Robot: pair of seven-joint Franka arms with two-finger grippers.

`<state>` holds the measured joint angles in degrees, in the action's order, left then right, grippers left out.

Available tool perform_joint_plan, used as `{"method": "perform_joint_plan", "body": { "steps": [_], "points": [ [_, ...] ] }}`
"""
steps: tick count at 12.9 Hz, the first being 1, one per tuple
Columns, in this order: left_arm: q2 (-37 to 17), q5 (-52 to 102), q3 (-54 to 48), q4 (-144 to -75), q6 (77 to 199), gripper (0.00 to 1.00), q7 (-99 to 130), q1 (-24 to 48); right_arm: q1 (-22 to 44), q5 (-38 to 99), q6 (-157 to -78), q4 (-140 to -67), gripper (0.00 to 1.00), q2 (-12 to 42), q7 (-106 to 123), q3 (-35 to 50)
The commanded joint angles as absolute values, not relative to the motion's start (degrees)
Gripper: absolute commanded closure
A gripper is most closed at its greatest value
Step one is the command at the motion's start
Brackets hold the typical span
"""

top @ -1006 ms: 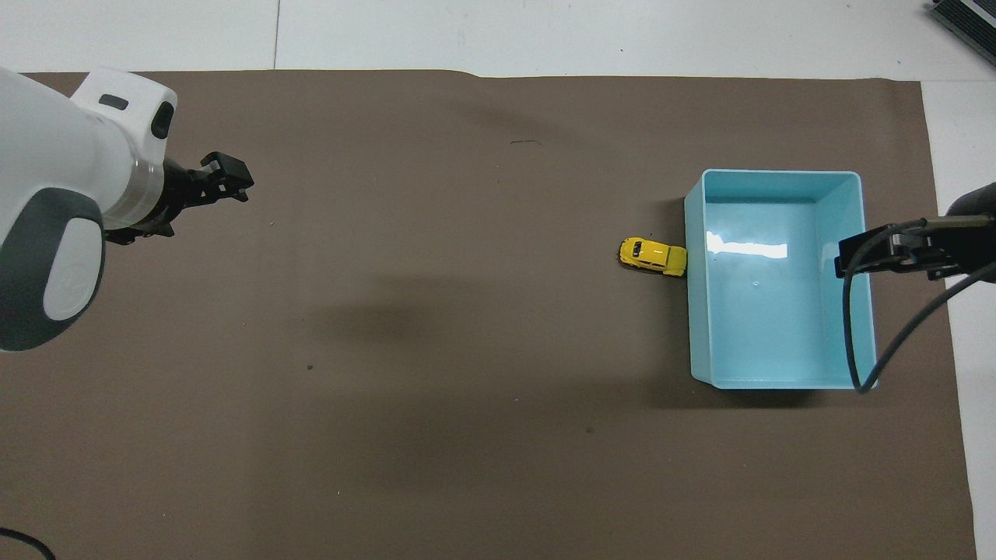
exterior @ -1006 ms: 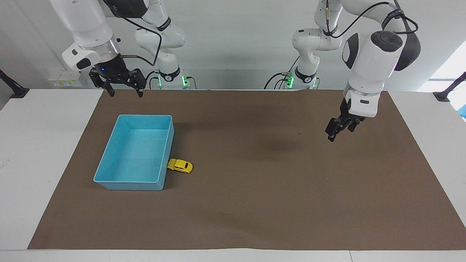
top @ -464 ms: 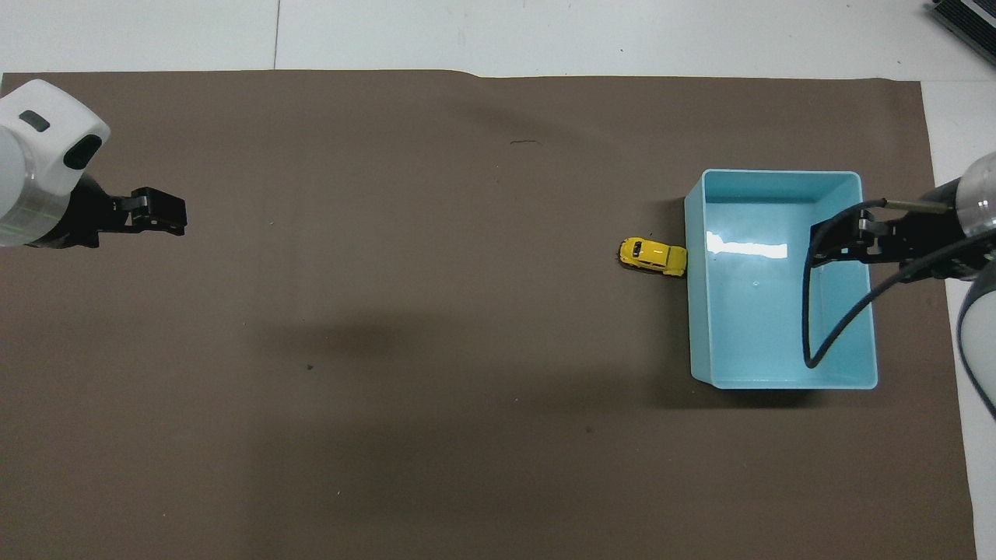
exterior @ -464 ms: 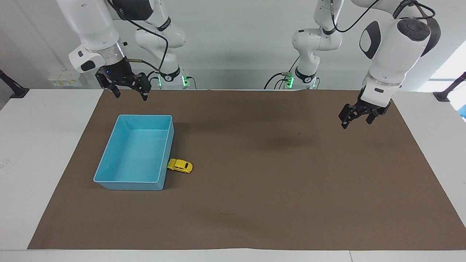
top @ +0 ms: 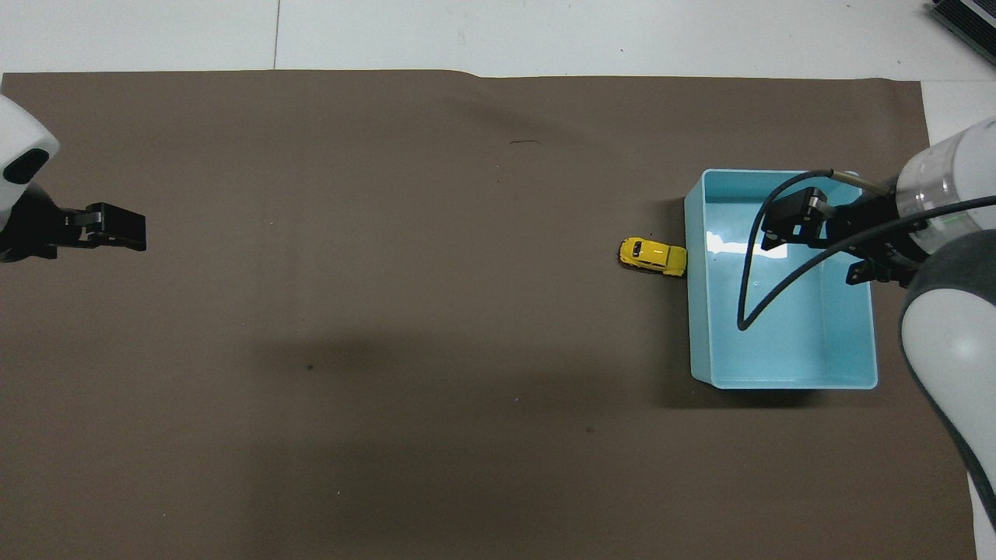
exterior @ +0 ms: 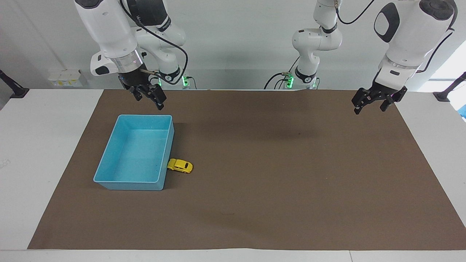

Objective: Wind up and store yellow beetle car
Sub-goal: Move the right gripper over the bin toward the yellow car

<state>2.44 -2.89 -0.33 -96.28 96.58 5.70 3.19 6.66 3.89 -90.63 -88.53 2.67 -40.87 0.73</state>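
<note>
Two arms are moving while the toy stays put. In the facing view, the right gripper (exterior: 149, 97) is swinging inward from the mat's edge and is now hanging above the robots' end of the blue bin (exterior: 109, 160), fingers spread and empty. The yellow beetle car (exterior: 180, 165) is sitting unmoved on the brown mat (exterior: 276, 182), touching the bin's outer wall. The left gripper (exterior: 375, 101) is rising and retreating toward its end of the table, fingers released, holding nothing.
</note>
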Motion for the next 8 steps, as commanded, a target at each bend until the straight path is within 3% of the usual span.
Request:
{"method": "perform_joint_plan", "body": {
  "steps": [1,5,8],
  "points": [
    [3.3,-1.8,-0.1,-93.3,91.9,0.00,4.6,3.8,7.2,5.2,-91.7,-88.9,0.00,3.2,-50.6,0.9],
    [3.3,-2.2,-1.1,-88.8,86.2,0.00,4.3,3.9,10.0,4.1,-93.7,-88.9,0.00,5.5,-66.0,0.9],
    [4.6,-1.5,-1.0,-89.2,85.0,0.00,1.2,3.9,12.6,1.4,-95.7,-88.9,0.00,7.8,-76.8,0.9]
  ]
}}
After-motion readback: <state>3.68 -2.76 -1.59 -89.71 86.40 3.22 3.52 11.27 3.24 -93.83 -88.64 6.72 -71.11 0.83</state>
